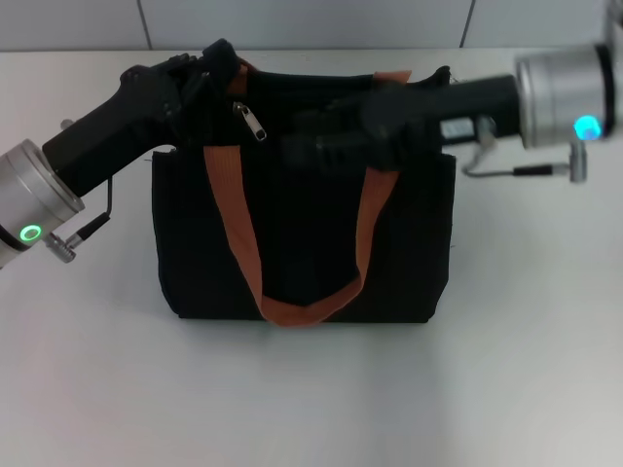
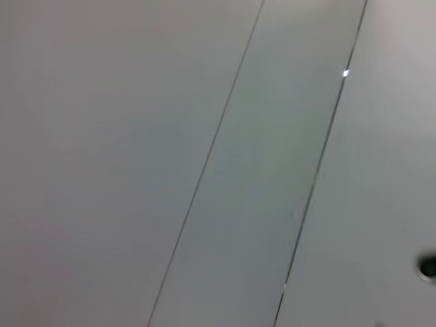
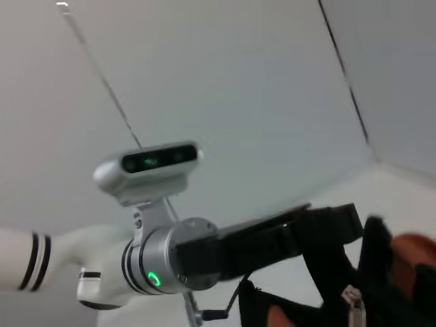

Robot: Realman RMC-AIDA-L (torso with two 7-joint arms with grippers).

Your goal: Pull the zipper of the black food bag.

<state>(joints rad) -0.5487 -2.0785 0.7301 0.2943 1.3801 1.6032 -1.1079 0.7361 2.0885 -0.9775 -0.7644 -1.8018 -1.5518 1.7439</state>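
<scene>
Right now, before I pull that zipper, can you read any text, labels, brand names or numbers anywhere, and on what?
None can be read.
The black food bag shows no print or logo.
The zipper pull shows no marking.
The right gripper arm has a pale patch near its wrist, too small to read.
The left gripper arm shows only a green ring light, no text.
</scene>
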